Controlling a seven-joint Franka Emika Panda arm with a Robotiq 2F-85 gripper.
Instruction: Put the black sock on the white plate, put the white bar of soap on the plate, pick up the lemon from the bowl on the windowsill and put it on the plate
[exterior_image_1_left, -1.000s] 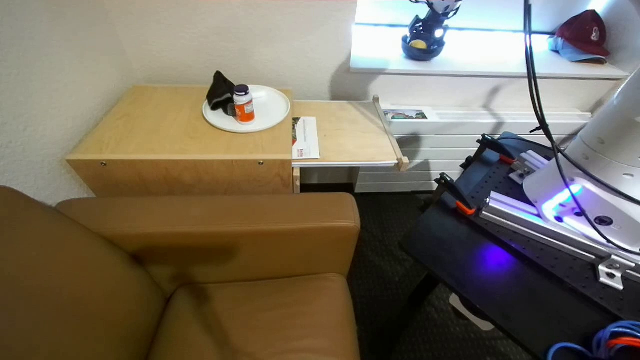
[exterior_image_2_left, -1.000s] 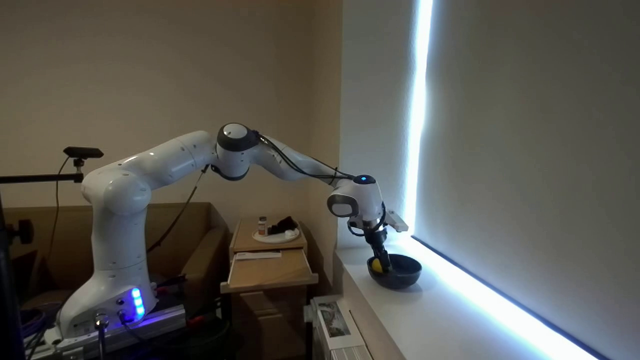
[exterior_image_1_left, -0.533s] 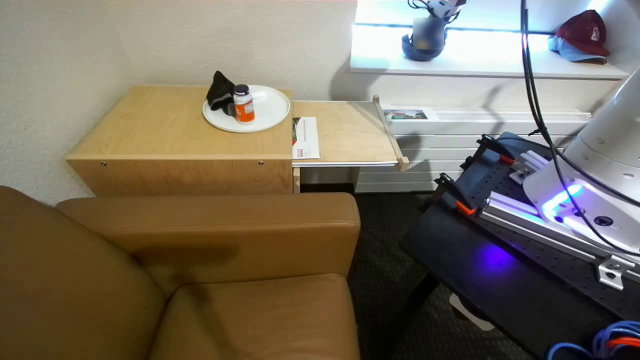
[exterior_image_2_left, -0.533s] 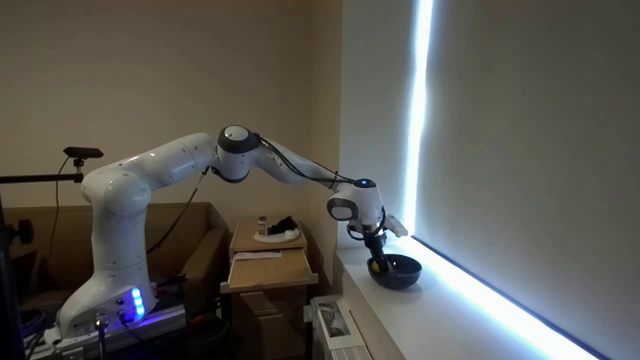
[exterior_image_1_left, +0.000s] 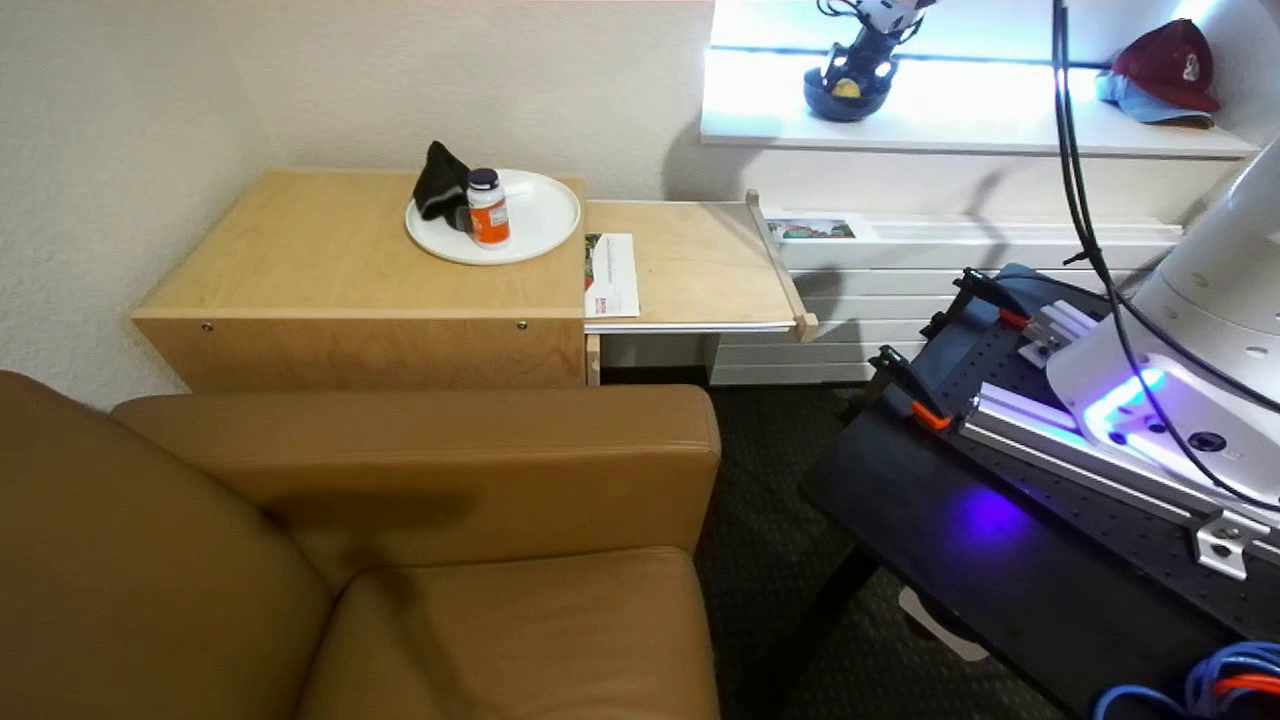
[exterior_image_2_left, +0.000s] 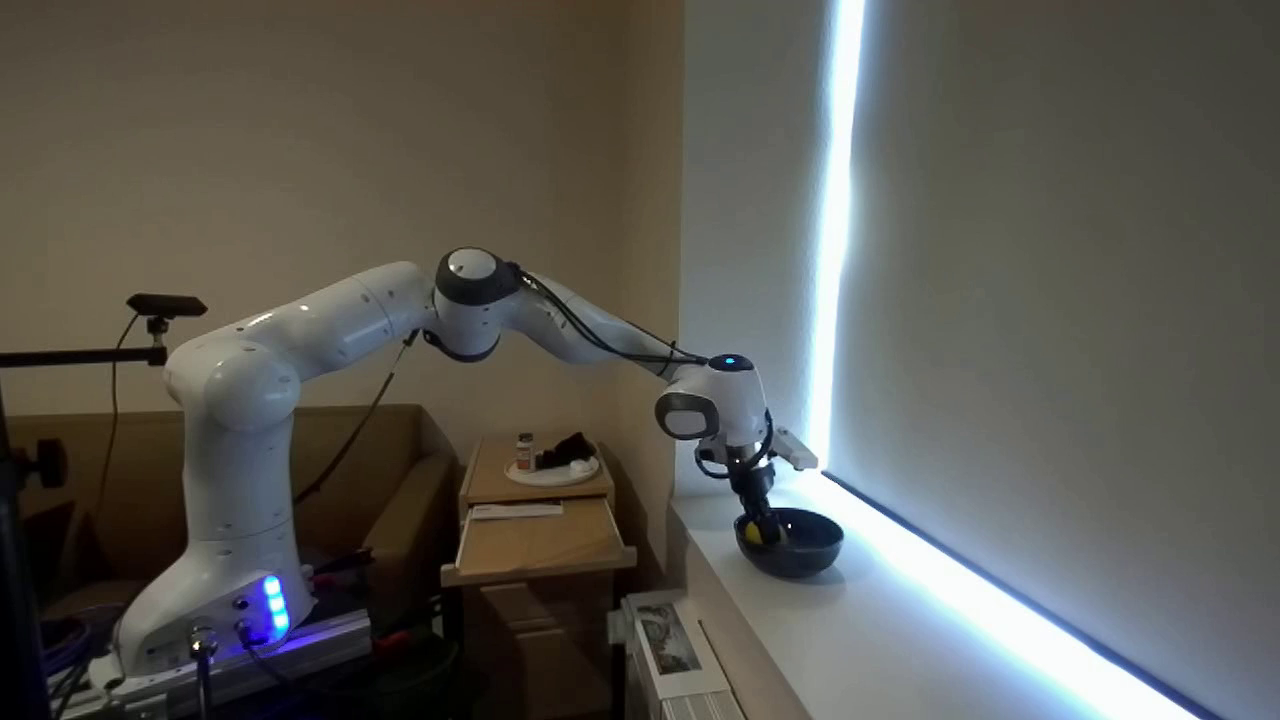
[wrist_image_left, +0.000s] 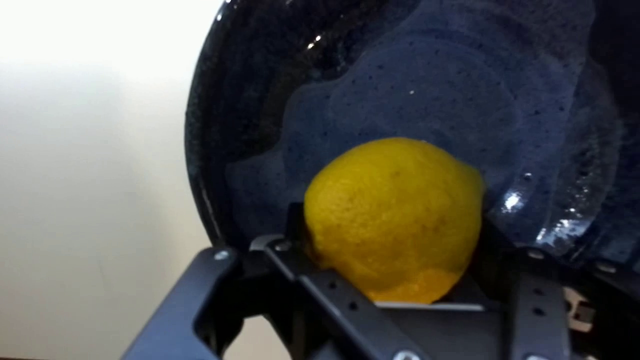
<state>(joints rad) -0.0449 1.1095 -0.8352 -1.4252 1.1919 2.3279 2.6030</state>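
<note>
Fingers (wrist_image_left: 296, 225) are totally pinching the lemon (wrist_image_left: 395, 215), one on each side, and from where I'm standing it's down inside the bowl (exterior_image_2_left: 800, 562) on the windowsill (exterior_image_2_left: 860, 635).

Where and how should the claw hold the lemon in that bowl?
Probably by opposite bulging sides of the lemon, coming down from above: it is rounded, and the wall of the bowl rises around it, leaving the open top. In the wrist view, the claw has one jaw on each side.
</note>
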